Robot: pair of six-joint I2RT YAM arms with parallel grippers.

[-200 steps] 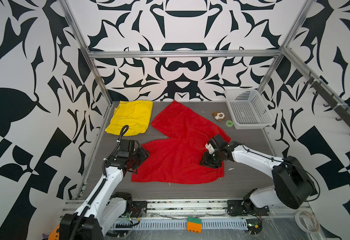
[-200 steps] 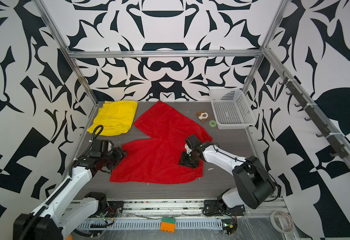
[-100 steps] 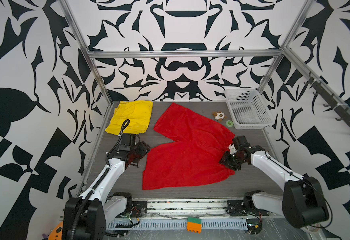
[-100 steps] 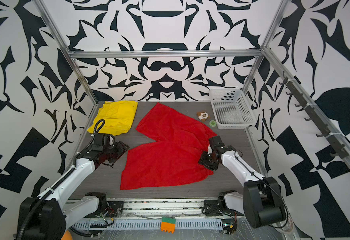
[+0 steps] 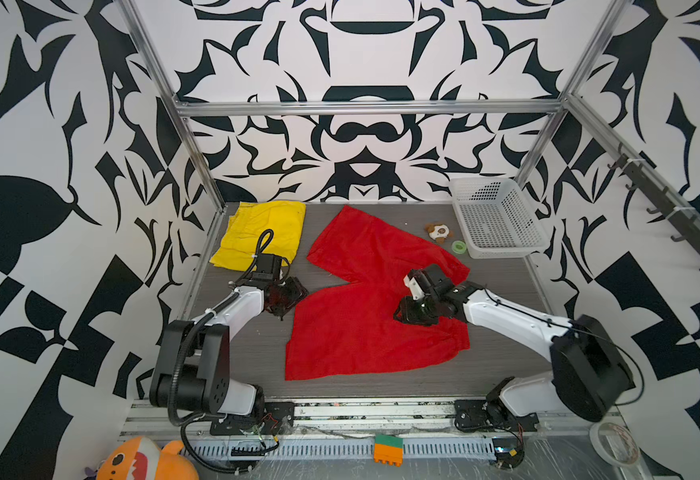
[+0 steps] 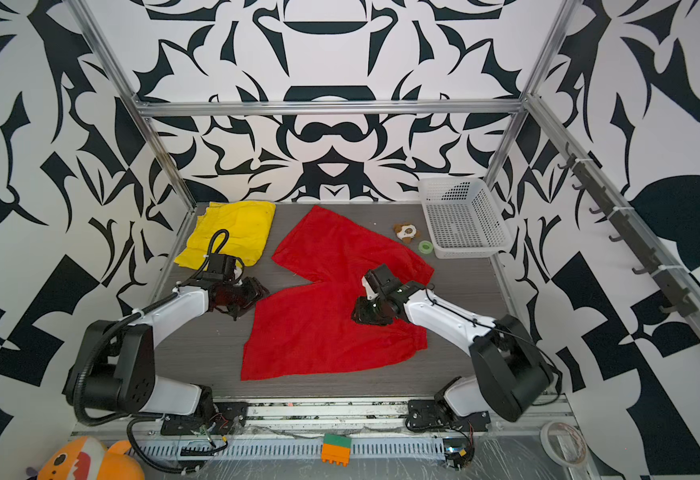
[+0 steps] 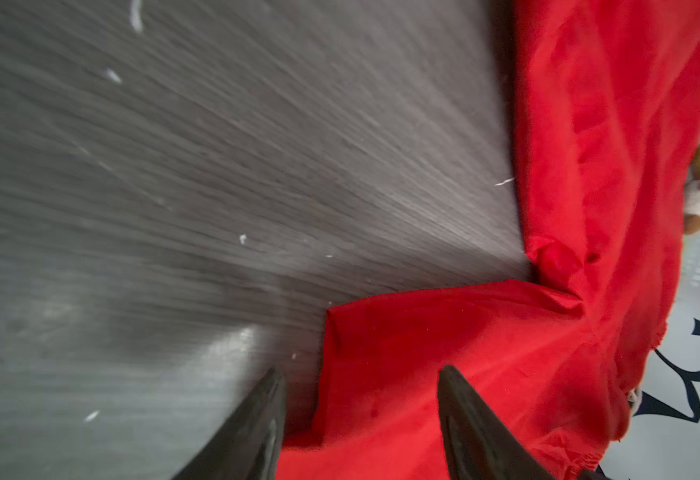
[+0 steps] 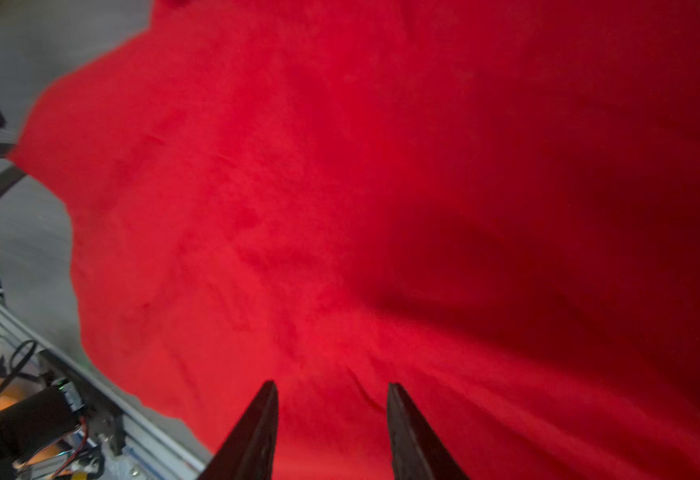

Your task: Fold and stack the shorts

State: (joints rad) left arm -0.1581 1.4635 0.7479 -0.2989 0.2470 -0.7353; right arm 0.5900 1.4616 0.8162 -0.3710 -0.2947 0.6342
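Colours: red shorts [image 5: 365,332], yellow shorts [image 5: 265,230], grey table [image 5: 502,272], black-and-white walls [image 5: 365,54].
Shorts plain solid colour; table dark grey with fine wood-grain streaks; walls bold black leaf-like shapes on white; basket [image 5: 506,248] white mesh; plush toy [image 5: 439,232] brown and white; small roll [image 5: 459,247] green; block [image 5: 388,446] green over orange; arms [image 5: 506,320] white, black joints.

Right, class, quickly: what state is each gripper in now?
Left gripper: open, straddling the edge of the red shorts, gripping nothing.
Right gripper: open over the red shorts, gripping nothing.
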